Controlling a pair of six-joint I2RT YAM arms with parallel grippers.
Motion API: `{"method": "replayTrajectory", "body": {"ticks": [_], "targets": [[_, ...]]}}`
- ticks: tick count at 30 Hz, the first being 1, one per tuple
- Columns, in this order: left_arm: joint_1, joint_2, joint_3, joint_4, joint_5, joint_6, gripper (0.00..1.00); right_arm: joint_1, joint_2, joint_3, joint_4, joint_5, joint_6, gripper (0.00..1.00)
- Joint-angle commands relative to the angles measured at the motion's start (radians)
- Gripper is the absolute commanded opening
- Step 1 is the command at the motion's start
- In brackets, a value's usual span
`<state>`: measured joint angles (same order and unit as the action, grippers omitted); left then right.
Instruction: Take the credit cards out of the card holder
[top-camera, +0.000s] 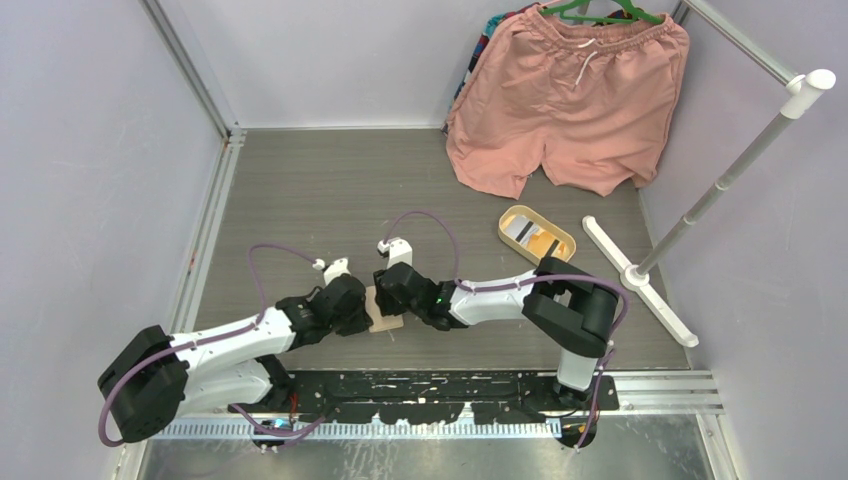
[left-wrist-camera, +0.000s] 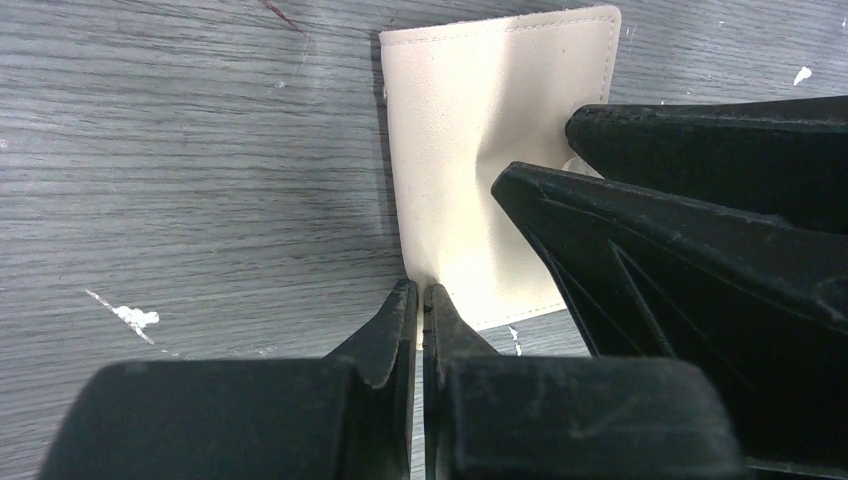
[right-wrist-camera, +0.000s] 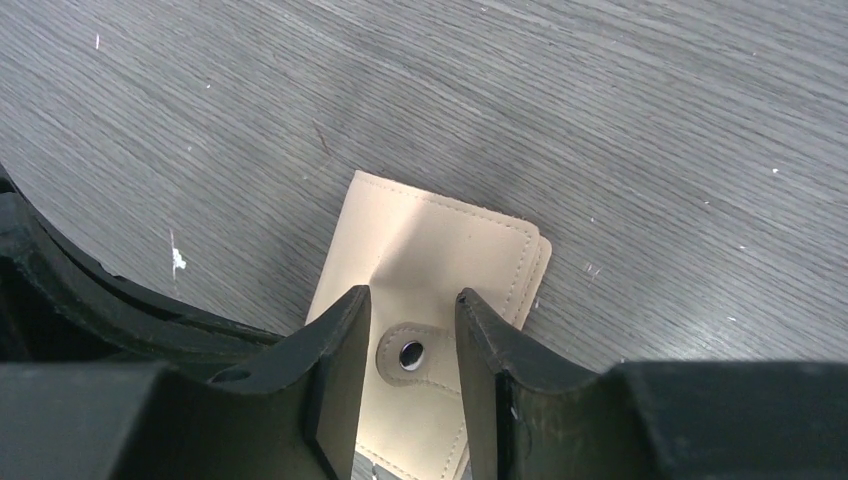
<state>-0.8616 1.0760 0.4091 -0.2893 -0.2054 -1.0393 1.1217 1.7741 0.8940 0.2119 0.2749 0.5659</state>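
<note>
**Card holder.** The tan card holder (right-wrist-camera: 440, 240) lies flat on the grey wood-grain table (top-camera: 330, 190), near its front edge, between the two gripper heads. It is folded shut with the outer cover facing up. The snap tab (right-wrist-camera: 412, 352) lies across the cover, with its metal stud visible. Whether the stud is fastened cannot be determined.

**Right gripper.** The right gripper (right-wrist-camera: 410, 297) stands over the card holder with its fingers apart, one on each side of the snap tab. The jaws are released and clamp nothing. In the left wrist view, the fingers of this gripper hover just over the cover, and a soft shadow lies on the leather beside them.

**Left gripper.** The left gripper (left-wrist-camera: 420, 305) is clenched, with only a hairline gap between the fingertips. The tips meet the near corner of the card holder at table level. Whether any leather is caught between them cannot be determined.

**Credit cards.** Two credit cards (top-camera: 546, 242), one orange-yellow and one pale, lie in the oval tan tray (top-camera: 501, 226). The tray sits well apart from the card holder, toward the back right.

**Surroundings.** Pink shorts (top-camera: 570, 100) hang at the rear. A white rack (top-camera: 720, 185) stands at the right.
</note>
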Motion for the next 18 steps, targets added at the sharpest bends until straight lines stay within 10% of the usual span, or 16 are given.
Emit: {"method": "replayTrajectory", "body": {"ticks": [1, 18], "targets": [[0.002, 0.019, 0.013, -0.021, -0.017, 0.018, 0.00, 0.000, -0.042, 0.038, -0.004, 0.014, -0.015, 0.42], [0.003, 0.027, 0.010, -0.014, -0.013, 0.016, 0.00, 0.013, -0.141, 0.022, -0.078, 0.011, -0.053, 0.28]]}}
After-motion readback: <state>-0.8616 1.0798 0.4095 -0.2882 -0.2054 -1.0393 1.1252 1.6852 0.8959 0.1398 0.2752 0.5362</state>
